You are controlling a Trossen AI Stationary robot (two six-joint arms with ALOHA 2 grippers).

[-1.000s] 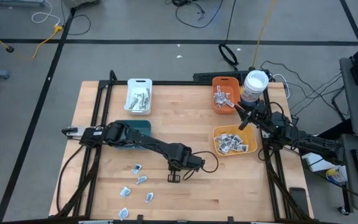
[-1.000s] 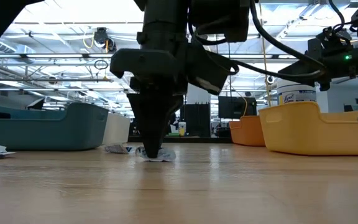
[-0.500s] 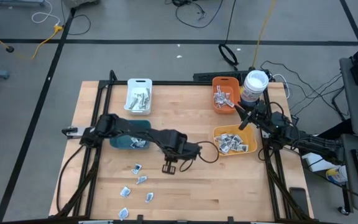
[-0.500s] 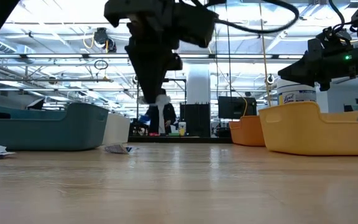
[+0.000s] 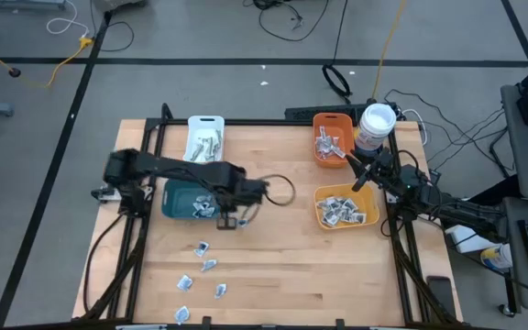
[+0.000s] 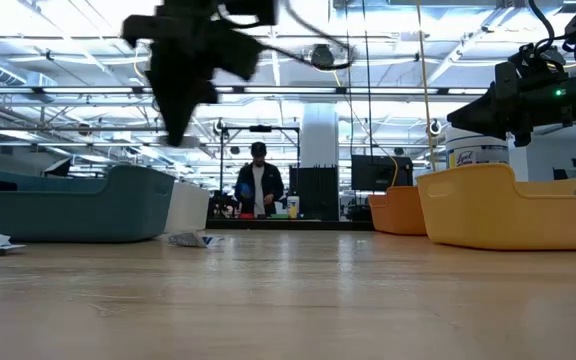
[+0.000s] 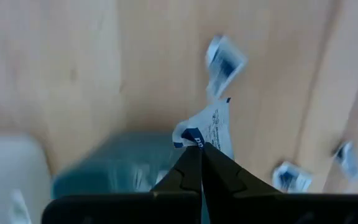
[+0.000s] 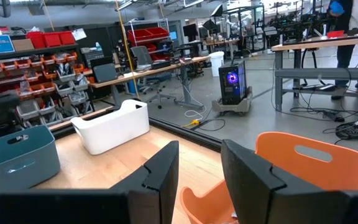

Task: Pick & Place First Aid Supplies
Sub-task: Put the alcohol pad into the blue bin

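My left gripper (image 5: 230, 220) hangs above the table at the right rim of the teal bin (image 5: 183, 200). It is shut on one first aid supply, a small white packet with blue print (image 7: 211, 126). In the low view this gripper (image 6: 178, 132) shows high over the table top. Several more packets (image 5: 202, 248) lie flat on the wood nearer the front edge. My right gripper (image 8: 199, 180) waits at the table's right side, open, pointing level, with nothing between its fingers. My left gripper pinches the packet by its edge (image 7: 194, 138) between the two fingertips. The fingers come from above and point down. The packet is lifted clear of the table, and its free part sticks out past the fingertips.
A white bin (image 5: 205, 142) and an orange bin (image 5: 332, 139) with supplies stand along the far edge. A yellow bin (image 5: 345, 207) with packets sits at the right. A round white-lidded tub (image 5: 376, 126) stands at the far right corner. A person stands in the room behind (image 6: 258, 185).
My left gripper has risen from the table with the packet and has travelled toward the table's left and far edges, ending beside the teal bin. The packet, lying on the wood a second ago, is now lifted clear.
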